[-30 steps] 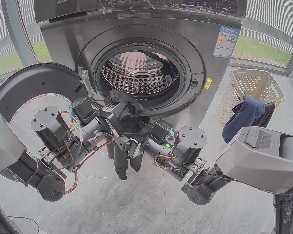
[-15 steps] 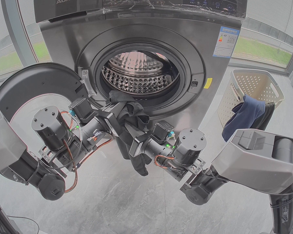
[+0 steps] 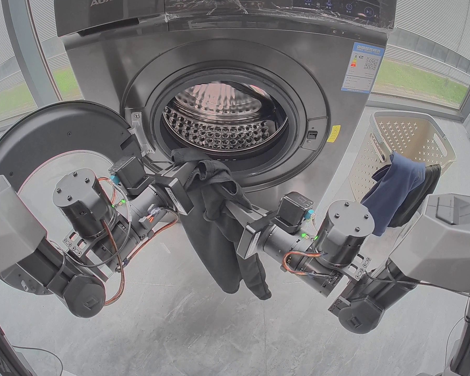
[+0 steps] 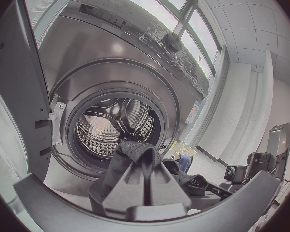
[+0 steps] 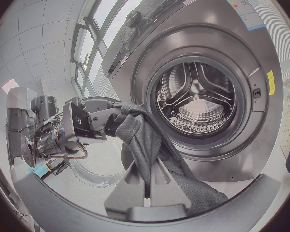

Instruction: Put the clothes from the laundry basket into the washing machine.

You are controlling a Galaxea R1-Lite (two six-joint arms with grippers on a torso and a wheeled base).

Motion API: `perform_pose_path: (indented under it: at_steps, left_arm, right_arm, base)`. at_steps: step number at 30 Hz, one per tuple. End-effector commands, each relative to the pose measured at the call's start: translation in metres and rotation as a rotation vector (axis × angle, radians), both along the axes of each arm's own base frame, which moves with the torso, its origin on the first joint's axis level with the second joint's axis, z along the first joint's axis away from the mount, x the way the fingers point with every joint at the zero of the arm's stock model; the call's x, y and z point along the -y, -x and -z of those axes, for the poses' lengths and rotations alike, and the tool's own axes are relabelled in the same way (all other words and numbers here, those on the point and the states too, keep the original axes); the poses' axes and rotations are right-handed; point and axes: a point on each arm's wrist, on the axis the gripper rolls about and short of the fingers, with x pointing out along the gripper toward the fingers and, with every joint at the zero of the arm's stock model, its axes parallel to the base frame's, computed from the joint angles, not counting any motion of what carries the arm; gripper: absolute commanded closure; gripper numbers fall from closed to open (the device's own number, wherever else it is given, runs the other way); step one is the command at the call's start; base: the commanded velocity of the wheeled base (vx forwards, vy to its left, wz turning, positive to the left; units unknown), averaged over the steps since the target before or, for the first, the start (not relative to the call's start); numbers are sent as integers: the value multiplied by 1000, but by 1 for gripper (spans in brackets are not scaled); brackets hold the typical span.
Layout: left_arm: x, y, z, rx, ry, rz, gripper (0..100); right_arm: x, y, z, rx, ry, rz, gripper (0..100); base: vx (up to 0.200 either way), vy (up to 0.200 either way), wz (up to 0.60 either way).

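1. Head view: the washing machine (image 3: 318, 79) stands with its round door (image 3: 52, 131) swung open at 9 o'clock of the opening, and the steel drum (image 3: 219, 116) shows through it. Just outside the rim, at about 6 o'clock, both claws are clenched on one dark garment (image 3: 219, 236). The left claw (image 3: 185, 176) is at roughly 7 o'clock and the right claw (image 3: 235, 207) at 5 o'clock. The top edge of the cloth spans the two claws and the rest hangs loose below them, over the floor (image 3: 193, 330). The laundry basket (image 3: 418, 131) sits at 3 o'clock of the machine, with a blue garment (image 3: 394, 189) draped over its near rim.
2. Left wrist view: the left claw (image 4: 147, 174) is pressed tight on a bunched fold of the dark garment (image 4: 132, 153). It is held in front of the opening's lower rim, with the drum (image 4: 112, 126) behind.
3. Right wrist view: the right claw (image 5: 148, 174) grips a band of the dark garment (image 5: 145, 139). The band runs across to the left claw (image 5: 108, 116), which holds the other end near the door (image 5: 96, 171). The drum (image 5: 196, 100) lies beyond, apart from the cloth.
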Motion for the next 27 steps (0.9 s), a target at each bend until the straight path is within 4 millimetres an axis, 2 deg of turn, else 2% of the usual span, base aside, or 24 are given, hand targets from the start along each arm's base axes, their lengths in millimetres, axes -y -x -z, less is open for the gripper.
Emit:
perform_pose_path:
  at_steps: [1,12,13,19,27]
  left_arm:
    - [-1,0,0,-2,2,-2,100]
    - [1,4,-7,19,12,10,100]
    - [1,5,-8,22,13,10,100]
    - [1,7,-16,44,27,11,100]
    - [2,7,-17,48,35,2,100]
  right_arm:
    - [8,1,-11,14,-15,14,100]
    - [8,-1,0,-10,9,15,100]
    - [7,-1,2,-14,14,15,0]
    - [1,-2,22,-49,49,0,0]
    - [-11,-4,32,-54,61,-22,0]
  base:
    - [0,0,0]
    - [0,0,0]
    - [0,0,0]
    - [0,0,0]
    - [0,0,0]
